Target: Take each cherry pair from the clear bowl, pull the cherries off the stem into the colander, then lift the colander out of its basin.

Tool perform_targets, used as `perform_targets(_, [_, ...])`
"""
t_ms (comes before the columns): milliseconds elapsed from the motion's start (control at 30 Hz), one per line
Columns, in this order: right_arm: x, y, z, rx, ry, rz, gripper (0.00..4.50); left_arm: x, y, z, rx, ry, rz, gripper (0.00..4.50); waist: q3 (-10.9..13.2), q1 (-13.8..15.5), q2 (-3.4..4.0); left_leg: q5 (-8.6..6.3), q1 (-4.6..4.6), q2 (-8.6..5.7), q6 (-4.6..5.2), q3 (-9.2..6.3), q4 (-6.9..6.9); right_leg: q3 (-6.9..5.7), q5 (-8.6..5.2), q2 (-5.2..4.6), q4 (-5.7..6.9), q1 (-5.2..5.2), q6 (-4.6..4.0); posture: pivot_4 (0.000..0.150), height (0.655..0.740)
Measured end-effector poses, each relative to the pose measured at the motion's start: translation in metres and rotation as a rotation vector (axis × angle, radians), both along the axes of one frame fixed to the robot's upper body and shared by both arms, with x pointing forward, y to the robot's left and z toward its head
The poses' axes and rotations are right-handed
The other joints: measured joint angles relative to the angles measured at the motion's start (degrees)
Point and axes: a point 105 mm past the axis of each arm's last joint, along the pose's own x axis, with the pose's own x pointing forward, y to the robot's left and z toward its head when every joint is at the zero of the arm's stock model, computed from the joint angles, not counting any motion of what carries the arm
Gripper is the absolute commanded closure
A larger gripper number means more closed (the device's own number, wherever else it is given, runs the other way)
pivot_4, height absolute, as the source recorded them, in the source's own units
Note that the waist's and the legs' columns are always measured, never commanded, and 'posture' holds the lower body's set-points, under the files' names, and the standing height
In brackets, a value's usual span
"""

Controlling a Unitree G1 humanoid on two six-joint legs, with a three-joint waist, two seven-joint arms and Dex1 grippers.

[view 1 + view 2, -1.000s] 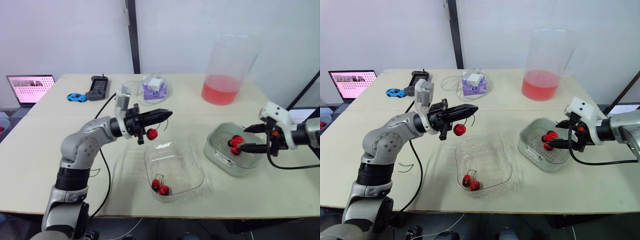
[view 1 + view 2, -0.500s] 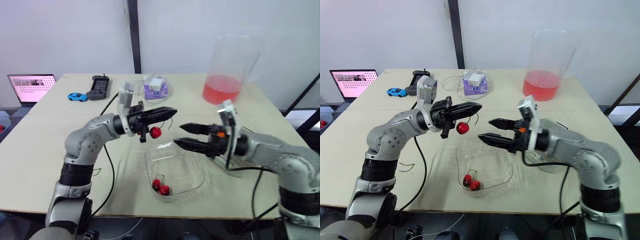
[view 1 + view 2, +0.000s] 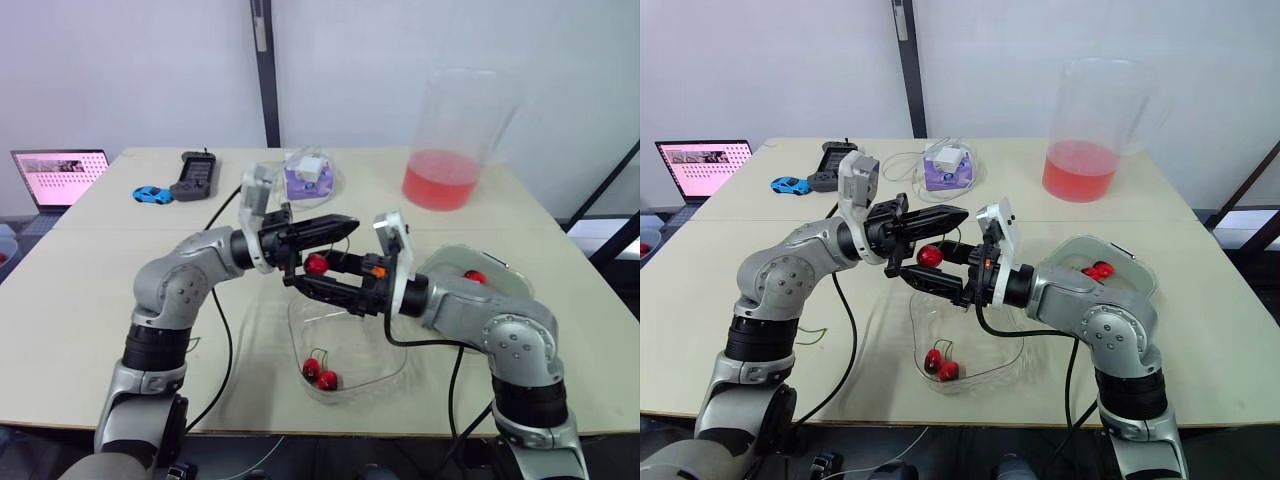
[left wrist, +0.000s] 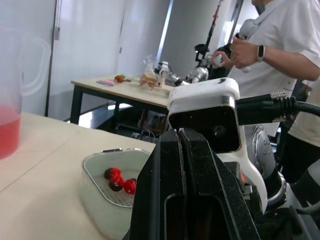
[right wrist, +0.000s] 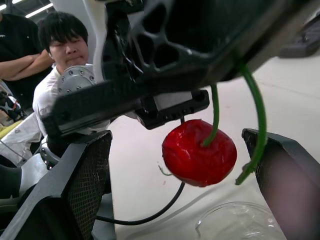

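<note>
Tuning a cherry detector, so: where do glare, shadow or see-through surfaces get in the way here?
Left eye view: the clear bowl shows mostly as pale rim highlights, yet the cherry pair reads through it; the pitcher above its red liquid is faint against the wall. Right wrist view: the held cherry is evenly lit, no strong glare.
</note>
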Motion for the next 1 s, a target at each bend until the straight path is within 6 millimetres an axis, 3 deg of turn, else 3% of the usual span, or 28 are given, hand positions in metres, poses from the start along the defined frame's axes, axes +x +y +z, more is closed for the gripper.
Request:
perform_targets(133, [0.000,0.001,0.002,0.002,-0.007,0.007,2.83,0.001,0.000,0.000,0.002,0.000,0.005,4.50,0.00,-0.02,0.00,0.00,0.00,0.00,0.00,0.00,0.00,0.00,0.00,0.00,0.00,0.00,0.00,0.150,0.7332])
perform_targets(1000, [0.001,-0.018,-0.003,-0.125,-0.037,0.019,2.83,0.000,-0.001,-0.003,0.012,0.009,0.002,4.50,0.00,-0.01,0.00,-0.01,0.00,0.00,0.01,0.00,0.00,0.00,0.00,0.01,0.00,-0.01,0.00,0.150,0.7332])
